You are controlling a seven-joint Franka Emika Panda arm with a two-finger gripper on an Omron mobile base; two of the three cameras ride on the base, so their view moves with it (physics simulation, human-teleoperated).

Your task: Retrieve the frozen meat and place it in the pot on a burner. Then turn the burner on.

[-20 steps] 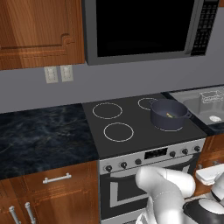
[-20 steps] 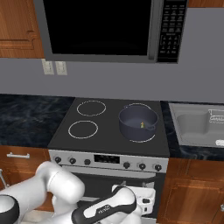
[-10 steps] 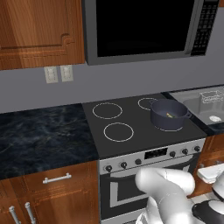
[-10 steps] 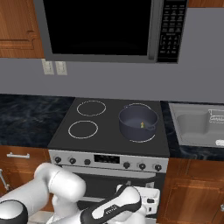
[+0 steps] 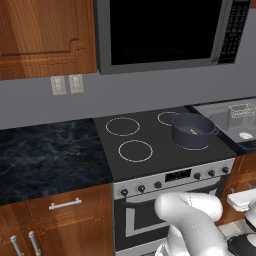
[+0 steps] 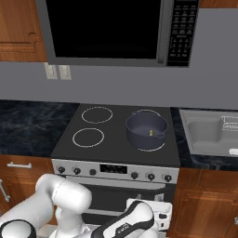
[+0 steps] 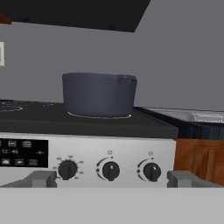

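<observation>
The dark blue-grey pot (image 6: 146, 130) stands on the front right burner (image 6: 147, 148) of the black cooktop. The frozen meat (image 6: 150, 133), a small greenish-yellow scrap, lies on the pot's bottom, and the meat (image 5: 194, 132) shows there from the left side too. My gripper (image 7: 113, 179) hangs low in front of the stove's control panel, open, with its fingertips (image 7: 42, 178) wide apart and nothing between them. It faces the right-hand knobs (image 7: 110, 170), and the pot (image 7: 99, 94) rises above and behind them.
Two bare burner rings (image 6: 88, 136) lie left of the pot. A steel sink (image 6: 209, 135) is set into the counter on the right and dark stone counter (image 5: 45, 155) runs to the left. The microwave (image 6: 107, 30) hangs above and wooden cabinets (image 7: 199, 162) stand beside the oven.
My arm has shifted a little, with the hand drifting slightly to the right, low before the oven. The pot and meat have stayed put.
</observation>
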